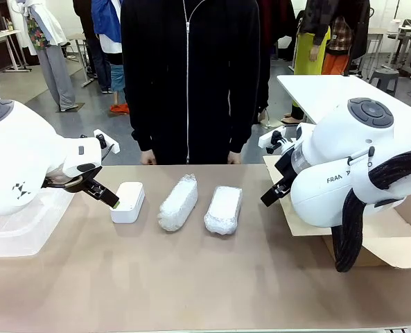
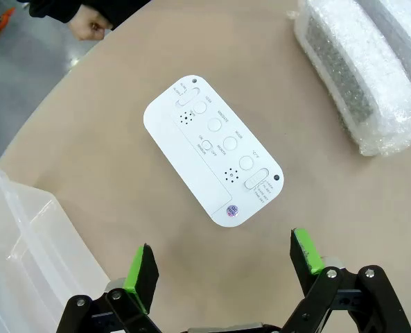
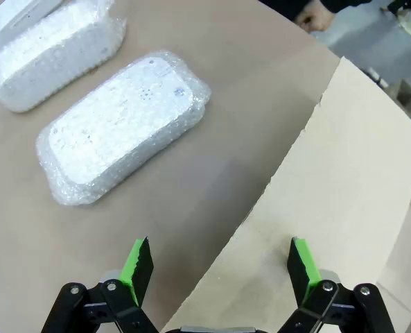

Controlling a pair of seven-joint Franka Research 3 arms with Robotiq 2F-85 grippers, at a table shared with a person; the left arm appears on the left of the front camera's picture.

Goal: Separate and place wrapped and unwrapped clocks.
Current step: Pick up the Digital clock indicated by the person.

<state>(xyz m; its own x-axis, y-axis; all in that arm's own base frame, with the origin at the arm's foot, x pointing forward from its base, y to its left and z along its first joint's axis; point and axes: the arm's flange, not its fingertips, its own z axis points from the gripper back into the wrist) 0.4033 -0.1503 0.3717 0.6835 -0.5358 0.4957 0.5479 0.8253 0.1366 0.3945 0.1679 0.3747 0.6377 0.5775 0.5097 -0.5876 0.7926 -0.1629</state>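
Hovering near the bare, smooth white rounded-corner rectangular clock (image 1: 129, 202) on the brown bench (image 1: 191, 284), the left jaws gape wide, empty. Two crinkly white bubble-wrapped bundles (image 1: 178, 202) (image 1: 224, 209) lie alongside it. The right jaws, equally wide, hang over the edge of an open cardboard box's (image 3: 344, 173) flap.

You have three clocks lying in a left-to-right row, each apart from the next. The unwrapped clock (image 1: 128, 202) is leftmost: a smooth white rounded-corner block lying flat, with its side of round buttons and small print turned up. The middle wrapped clock (image 1: 178, 202), in crinkly white bubble wrap, lies angled, far end to the right. The right wrapped clock (image 1: 224, 209), likewise wrapped, lies flat just beside it.
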